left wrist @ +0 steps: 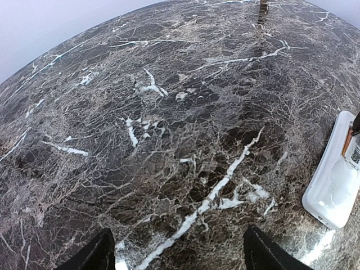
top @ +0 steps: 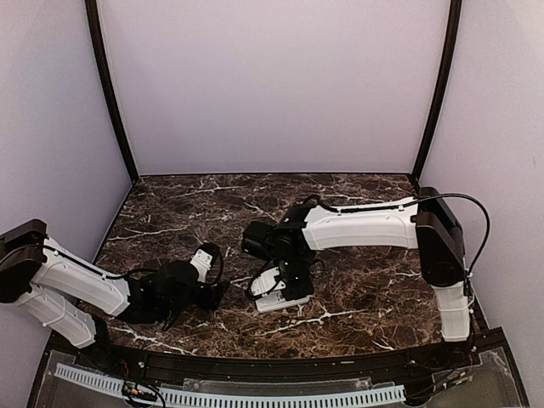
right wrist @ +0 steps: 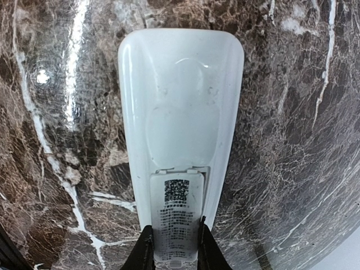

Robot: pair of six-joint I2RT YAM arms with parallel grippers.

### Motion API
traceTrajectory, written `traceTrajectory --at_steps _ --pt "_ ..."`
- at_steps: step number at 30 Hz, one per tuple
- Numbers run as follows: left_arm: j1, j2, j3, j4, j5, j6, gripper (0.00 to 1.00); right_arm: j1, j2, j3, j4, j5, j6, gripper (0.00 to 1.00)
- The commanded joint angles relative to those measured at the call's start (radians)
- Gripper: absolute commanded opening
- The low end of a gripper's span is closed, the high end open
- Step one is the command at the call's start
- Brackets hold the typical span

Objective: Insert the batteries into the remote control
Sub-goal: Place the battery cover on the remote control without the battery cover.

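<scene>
Dark marble with white veins makes up the table (top: pixel 170 212) under both of your arms; the white remote (right wrist: pixel 180 95) lies flat on it near the middle, smooth back face up. Your right gripper (right wrist: pixel 175 225) is directly over the remote's near end; its fingers (right wrist: pixel 147 250) are drawn close together, their tips set against the two long edges of the labelled cover (right wrist: pixel 177 197), a narrow panel with a printed code square and small text that sits in the remote's back. Your left gripper (left wrist: pixel 180 253) hangs low over bare marble just to the left of the remote; its two dark fingers (left wrist: pixel 95 256) stand wide apart with only table between them, touching nothing; from its wrist camera the remote shows at the right edge, one rounded corner nearest you.
</scene>
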Motion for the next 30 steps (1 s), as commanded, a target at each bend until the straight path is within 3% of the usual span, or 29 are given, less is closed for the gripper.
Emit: traceTrajectory --at_steps 1,30 --pt "-0.001 0.003 -0.016 0.016 -0.005 0.001 0.78 0.007 0.014 0.022 -0.008 -0.011 -0.004 0.15" --pt "-0.001 0.021 -0.003 0.012 0.008 0.026 0.78 -0.007 0.021 0.007 -0.028 -0.019 0.0 0.14"
